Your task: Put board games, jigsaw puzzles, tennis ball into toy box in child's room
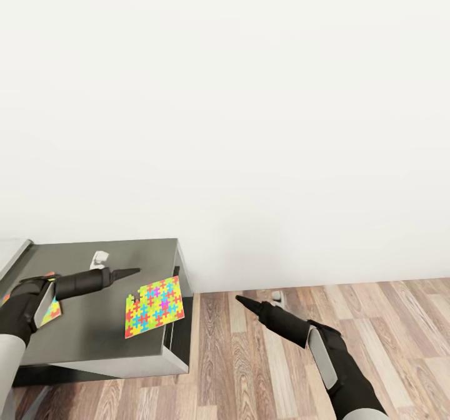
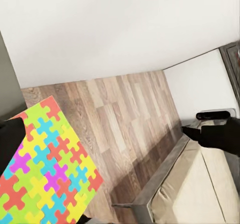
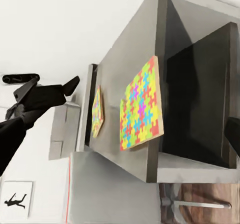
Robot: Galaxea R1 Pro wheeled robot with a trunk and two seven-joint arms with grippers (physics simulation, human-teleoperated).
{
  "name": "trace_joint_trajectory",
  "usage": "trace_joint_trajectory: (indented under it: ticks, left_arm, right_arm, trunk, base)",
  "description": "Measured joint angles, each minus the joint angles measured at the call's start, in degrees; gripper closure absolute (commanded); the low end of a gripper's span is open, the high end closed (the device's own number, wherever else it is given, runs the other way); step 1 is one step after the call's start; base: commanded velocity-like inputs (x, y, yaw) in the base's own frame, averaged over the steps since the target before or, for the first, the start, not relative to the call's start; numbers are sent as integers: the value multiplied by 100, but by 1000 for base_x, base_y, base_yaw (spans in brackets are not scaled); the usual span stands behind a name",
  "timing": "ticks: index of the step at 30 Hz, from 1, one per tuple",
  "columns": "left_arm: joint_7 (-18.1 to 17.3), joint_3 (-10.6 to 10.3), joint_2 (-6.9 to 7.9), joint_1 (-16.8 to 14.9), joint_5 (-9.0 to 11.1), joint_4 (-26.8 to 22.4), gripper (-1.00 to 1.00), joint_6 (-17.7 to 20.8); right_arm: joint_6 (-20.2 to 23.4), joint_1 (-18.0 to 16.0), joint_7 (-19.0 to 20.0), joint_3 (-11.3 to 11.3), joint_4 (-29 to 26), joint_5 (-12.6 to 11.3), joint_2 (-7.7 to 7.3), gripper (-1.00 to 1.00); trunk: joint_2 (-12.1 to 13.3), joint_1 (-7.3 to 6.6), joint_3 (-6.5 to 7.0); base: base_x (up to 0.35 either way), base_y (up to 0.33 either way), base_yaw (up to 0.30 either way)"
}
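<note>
Head view: one jigsaw puzzle [image 1: 154, 306] lies flat at the dark tabletop's [image 1: 106, 332] 3 o'clock edge, overhanging slightly, long axis running 8 to 2 o'clock. It sits just ahead of the left gripper [image 1: 128, 273], clear of its jaws. Second puzzle [image 1: 54, 310] lies under the left wrist. Right gripper [image 1: 242, 301] hangs over wooden floor [image 1: 250, 357]. Jaw state of both: cannot tell.

The worktop [image 1: 94, 264] runs off the head view at 9 o'clock, so its pale part shows as a sliver only. A 2nd jigsaw puzzle [image 1: 54, 310] lies mostly hidden behind the left arm [image 1: 37, 298]. The left claw [image 1: 128, 273] shows as one dark point; whether its fingers are parted is unclear. In the left wrist view the bed [image 2: 200, 189] is cut off at 5 o'clock.
</note>
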Motion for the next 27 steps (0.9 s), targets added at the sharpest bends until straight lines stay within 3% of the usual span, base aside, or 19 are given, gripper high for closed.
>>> trace_joint_trajectory:
  ticks: [11,18,27]
  left_arm:
    - [-103,390,8,34,-23,0,-100,8]
    - [-113,426,3,37,-40,0,-100,7]
    - [-124,432,1,37,-42,1,-100,7]
  right_arm:
    - [-98,17,-183,196,-47,-21,20,-100]
    - [-103,12,-200,208,-42,-37,25,-100]
    - [-112,11,-274,211,-28,-35,26,-100]
  trunk:
    - [0,-1,-4]
    - [0,0,-27]
    - [0,0,-37]
  base:
    - [120,117,123]
    - [41,28,231]
    - [6,4,51]
